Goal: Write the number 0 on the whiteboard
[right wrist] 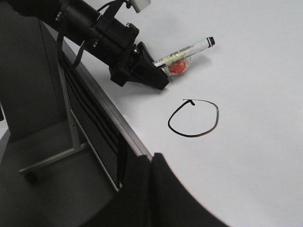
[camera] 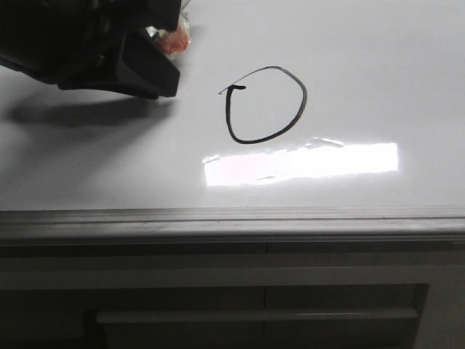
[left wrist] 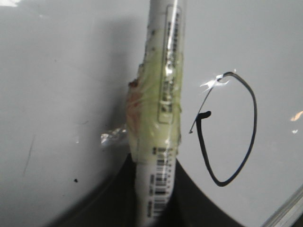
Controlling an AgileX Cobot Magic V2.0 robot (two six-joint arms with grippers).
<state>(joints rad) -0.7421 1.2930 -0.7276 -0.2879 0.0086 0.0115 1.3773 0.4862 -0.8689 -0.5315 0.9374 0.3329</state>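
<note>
A thin black hand-drawn number 0 (camera: 266, 106) with a small hooked stroke end sits on the glossy whiteboard (camera: 378, 87). It also shows in the left wrist view (left wrist: 229, 130) and the right wrist view (right wrist: 194, 119). My left gripper (camera: 156, 69) is shut on a white marker pen (left wrist: 161, 123) wrapped in tape, to the left of the loop. The pen (right wrist: 184, 53) points away from the loop and its tip is off the drawn line. My right gripper (right wrist: 151, 163) is shut and empty, above the board's near rim.
A bright rectangular glare (camera: 301, 163) lies on the board just in front of the loop. The grey metal rim (camera: 232, 222) runs along the front edge, with a dark cabinet front and long handle (camera: 254, 315) below. A metal stand leg (right wrist: 66, 118) is beside the board.
</note>
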